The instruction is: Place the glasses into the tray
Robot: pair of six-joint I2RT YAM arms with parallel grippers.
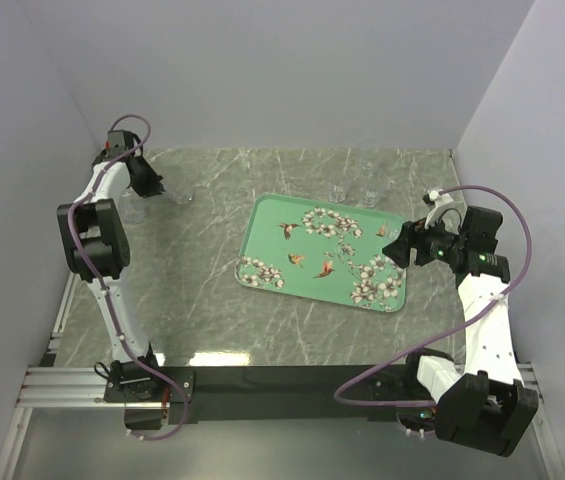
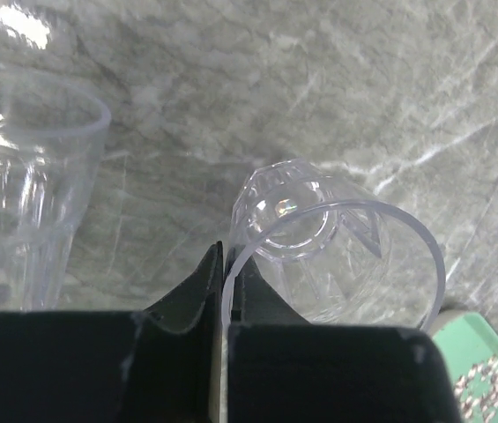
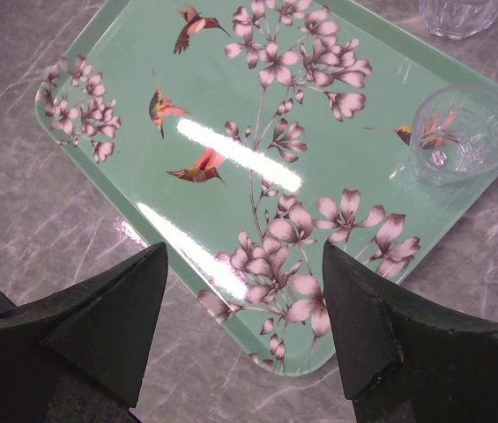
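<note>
Inside the tray (image 3: 134, 62), one glass (image 3: 464, 132)

Your grey marbled surface (image 1: 212, 320) carries the mint-green tray (image 1: 267, 240), lying at a slant right of centre. Clear glasses stand on the stone just beyond the tray's far edge, and another glass (image 2: 19, 176) stands at the far left.

Grey marble-look tabletop (image 1: 212, 300); plain pale walls (image 1: 292, 70) on 3 sides; alu rail (image 1: 62, 385) at near edge.
</note>
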